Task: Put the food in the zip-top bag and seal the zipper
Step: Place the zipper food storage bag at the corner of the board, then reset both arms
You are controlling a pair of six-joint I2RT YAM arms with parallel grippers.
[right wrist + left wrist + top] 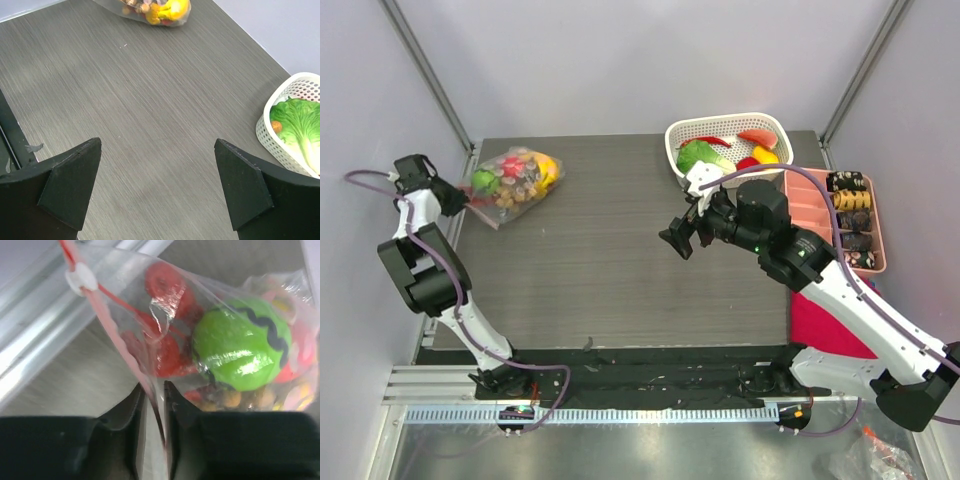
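Note:
The clear zip-top bag [513,185] lies at the table's far left, filled with food: a green round fruit [240,345], red pieces [167,347], yellow bananas [548,168] and small brown bits. My left gripper [458,198] is at the bag's left edge. In the left wrist view it [154,390] is slightly open around the pinkish zipper [107,325], below a white slider [80,277]. My right gripper [682,238] hovers over the middle of the table, open and empty [157,150]. The bag shows far off at the top of the right wrist view [155,7].
A white lattice basket [778,127] at the back right holds a green lettuce [698,155], a red chilli and red and yellow pieces; it also shows in the right wrist view [280,145]. A pink compartment tray [807,210] with dark brown items lies on the right. A metal frame rail [45,340] runs beside the bag.

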